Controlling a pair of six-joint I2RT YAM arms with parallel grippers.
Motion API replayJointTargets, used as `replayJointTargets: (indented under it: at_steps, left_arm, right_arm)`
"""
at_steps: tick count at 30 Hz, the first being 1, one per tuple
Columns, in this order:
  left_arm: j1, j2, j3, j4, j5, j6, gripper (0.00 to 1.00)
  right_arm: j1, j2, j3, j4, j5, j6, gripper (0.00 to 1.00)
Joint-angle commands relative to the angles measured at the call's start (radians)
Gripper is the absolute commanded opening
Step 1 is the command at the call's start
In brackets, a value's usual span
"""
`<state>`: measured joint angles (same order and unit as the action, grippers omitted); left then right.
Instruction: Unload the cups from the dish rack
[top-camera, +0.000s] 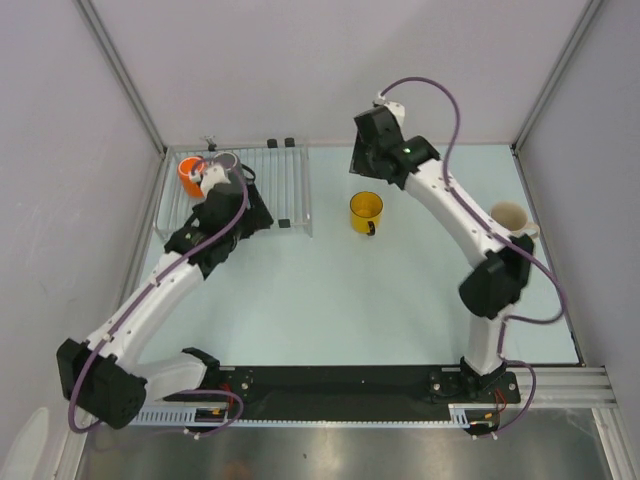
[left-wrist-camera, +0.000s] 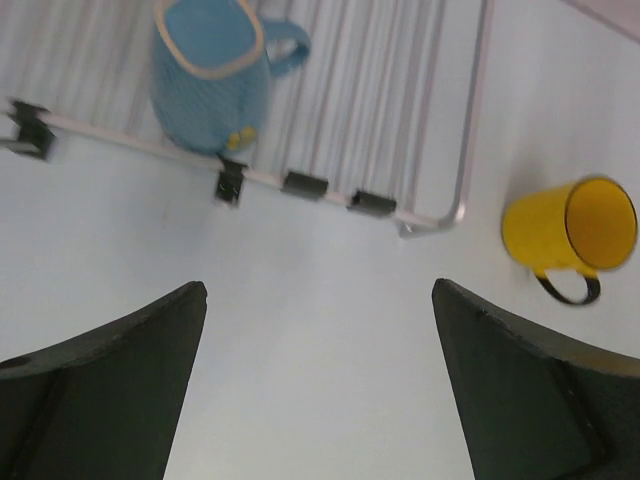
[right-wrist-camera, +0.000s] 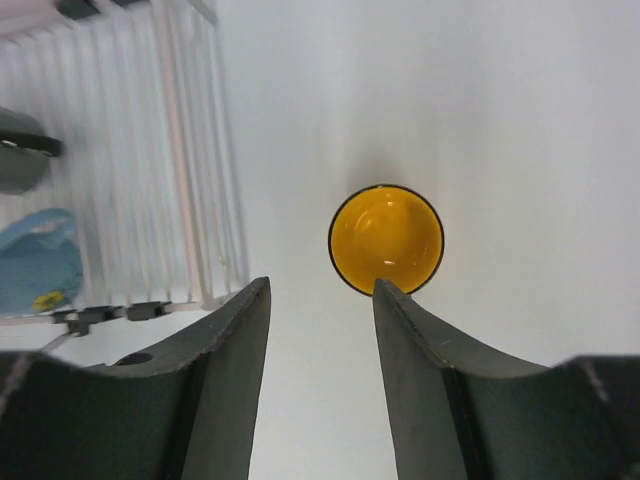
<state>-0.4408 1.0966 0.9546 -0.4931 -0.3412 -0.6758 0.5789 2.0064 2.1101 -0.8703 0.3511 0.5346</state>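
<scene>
The table (top-camera: 330, 300) carries the dish rack (top-camera: 285, 180) at its far left; all positions below are referenced to that rack. My left arm reaches over the rack's left half and hides part of it from above. My right arm extends past the rack's right side. Status, by my estimate: two of five cups are unloaded, three are left. The yellow cup (top-camera: 366, 212) stands upright on the table just right of the rack. The cream cup (top-camera: 510, 216) stands well to the right of the rack, partly behind my right arm. Inside the rack, the orange cup (top-camera: 190, 175) sits at the far-left corner. The light blue cup (left-wrist-camera: 205, 75) lies against the near rail, and the dark grey cup (right-wrist-camera: 22, 165) is beyond it, cut off by the frame edge. My left gripper (left-wrist-camera: 318, 290) has its fingers spread wide and holds nothing, positioned off the rack's near rail. My right gripper (right-wrist-camera: 320, 285) has a narrower gap, is also empty, and hangs above the yellow cup. Obstructions: the thin bars and the black clips (left-wrist-camera: 305, 183) on the near rail, close to the light blue cup.
</scene>
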Motion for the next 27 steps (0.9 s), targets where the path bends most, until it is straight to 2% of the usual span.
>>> replayJointTargets:
  at_steps: [1, 5, 7, 13, 17, 22, 27]
  left_arm:
    - [0.016, 0.17, 0.238, -0.139, -0.278, 0.097, 1.0]
    - [0.128, 0.321, 0.45, -0.208, -0.208, 0.095, 1.0]
    - [0.198, 0.379, 0.493, -0.217, -0.17, 0.058, 1.0]
    - [0.3, 0.535, 0.653, -0.217, -0.208, 0.009, 1.0]
    - [0.342, 0.672, 0.752, -0.219, -0.243, 0.03, 1.0]
    - [0.402, 0.741, 0.768, -0.171, -0.228, 0.033, 1.0]
    - [0.409, 0.818, 0.811, -0.105, -0.189, 0.093, 1.0]
  right_arm:
    - [0.022, -0.283, -0.274, 0.148, 0.038, -0.036, 0.51]
    - [0.036, -0.495, -0.508, 0.284, 0.051, -0.048, 0.52]
    - [0.042, -0.598, -0.608, 0.312, 0.055, -0.053, 0.52]
    - [0.061, -0.791, -0.778, 0.386, 0.003, -0.051, 0.52]
    - [0.085, -0.866, -0.87, 0.424, -0.023, -0.062, 0.52]
    - [0.099, -0.928, -0.976, 0.525, -0.043, -0.091, 0.54]
    - [0.104, -0.91, -1.065, 0.619, -0.103, -0.079, 0.54]
